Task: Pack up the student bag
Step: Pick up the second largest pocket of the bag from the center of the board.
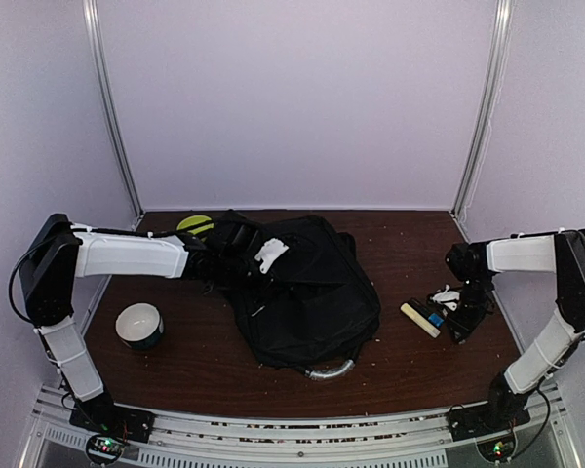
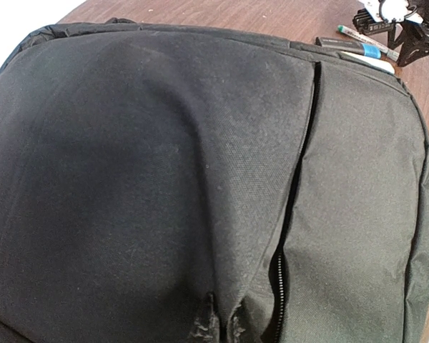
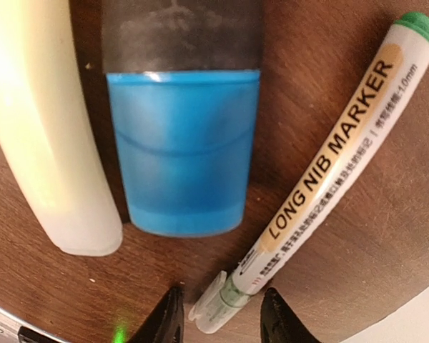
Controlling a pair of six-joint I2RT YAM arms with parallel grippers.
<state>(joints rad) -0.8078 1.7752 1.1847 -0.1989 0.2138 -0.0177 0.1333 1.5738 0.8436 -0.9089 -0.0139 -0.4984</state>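
A: Well, student bag (image 1: 307, 292) is lying flat mid-desk (image 1: 205, 361); left gripper (image 2: 218, 330) is pinching its fabric, clenched.

B: Packing's seemingly just starting. Right gripper (image 3: 222, 318) is straddling the marker (image 3: 329, 164), jaws parted, nothing grasped; blue-capped stick (image 3: 182, 157) is waiting outside too.

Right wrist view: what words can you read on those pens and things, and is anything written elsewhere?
"LONG NIB MARKER": along the barrel of the white marker.
Smaller print beside that wording: too small and blurred to read.
Blue-capped object, cream bar, student bag, bowl: no writing visible.
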